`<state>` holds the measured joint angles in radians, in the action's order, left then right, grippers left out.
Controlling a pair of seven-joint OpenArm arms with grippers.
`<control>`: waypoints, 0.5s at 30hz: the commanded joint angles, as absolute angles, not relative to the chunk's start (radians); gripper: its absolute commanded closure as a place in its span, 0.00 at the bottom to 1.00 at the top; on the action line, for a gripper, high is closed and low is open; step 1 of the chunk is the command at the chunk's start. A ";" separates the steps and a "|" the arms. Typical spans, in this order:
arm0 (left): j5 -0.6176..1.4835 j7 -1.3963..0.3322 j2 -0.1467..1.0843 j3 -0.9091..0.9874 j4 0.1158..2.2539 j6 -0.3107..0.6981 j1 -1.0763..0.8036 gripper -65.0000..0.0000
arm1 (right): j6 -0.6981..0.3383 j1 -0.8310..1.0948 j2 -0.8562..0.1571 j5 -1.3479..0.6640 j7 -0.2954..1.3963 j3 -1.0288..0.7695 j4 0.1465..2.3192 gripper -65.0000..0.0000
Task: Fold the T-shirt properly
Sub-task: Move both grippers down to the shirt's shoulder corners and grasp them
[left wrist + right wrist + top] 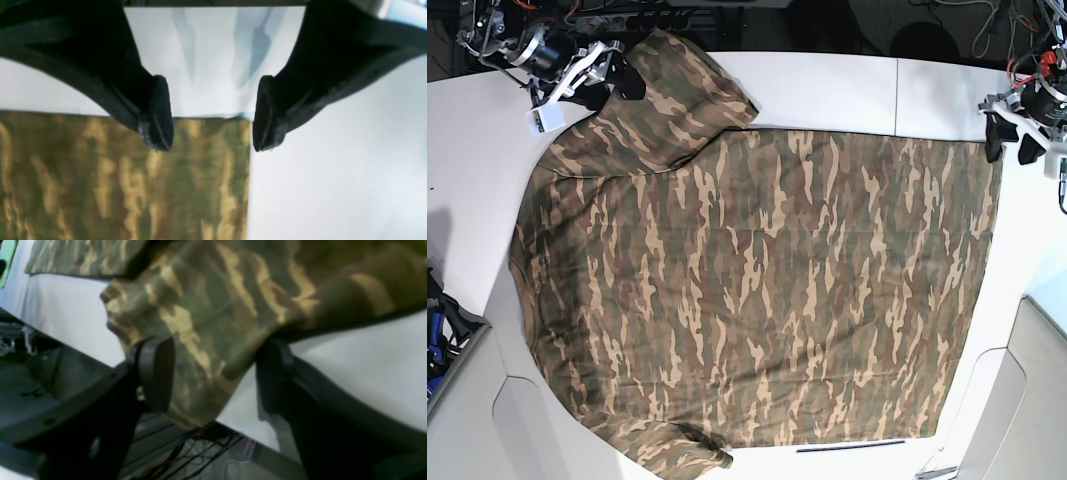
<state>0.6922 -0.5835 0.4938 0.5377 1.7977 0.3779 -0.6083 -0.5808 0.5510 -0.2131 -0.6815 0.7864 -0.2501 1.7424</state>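
Note:
The camouflage T-shirt (757, 290) lies spread flat on the white table (827, 90), with its hem toward the right of the base view and one sleeve (692, 85) at the top left. My left gripper (1010, 142) is open and hovers over the hem's far corner (213, 173); its fingers (160, 113) stand apart, one above the cloth and one above bare table. My right gripper (617, 85) is open at the top-left sleeve. In the right wrist view the sleeve (200, 323) hangs between its spread fingers (156, 373), over the table edge. The collar is not visible.
A second sleeve (687, 450) lies at the bottom edge. Cables and a dark floor (186, 453) show below the table edge by the right gripper. More cables (607, 15) run along the back. Grey panels (1037, 400) flank the table's lower corners.

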 commanded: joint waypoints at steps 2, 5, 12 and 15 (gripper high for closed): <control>0.711 -0.566 0.522 0.543 1.768 0.382 -0.582 0.34 | -0.579 0.556 -0.212 -0.671 0.800 -0.245 1.747 0.40; 0.740 -0.566 0.530 0.543 1.694 0.383 -0.543 0.27 | -0.579 0.554 -0.199 -0.665 0.801 -0.245 1.747 0.40; 0.833 -0.591 0.530 0.541 1.550 0.416 -0.479 0.27 | -0.579 0.554 -0.196 -0.658 0.796 -0.245 1.747 0.40; 0.865 -0.592 0.530 0.524 1.505 0.416 -0.479 0.27 | -0.579 0.554 -0.196 -0.659 0.793 -0.245 1.747 0.40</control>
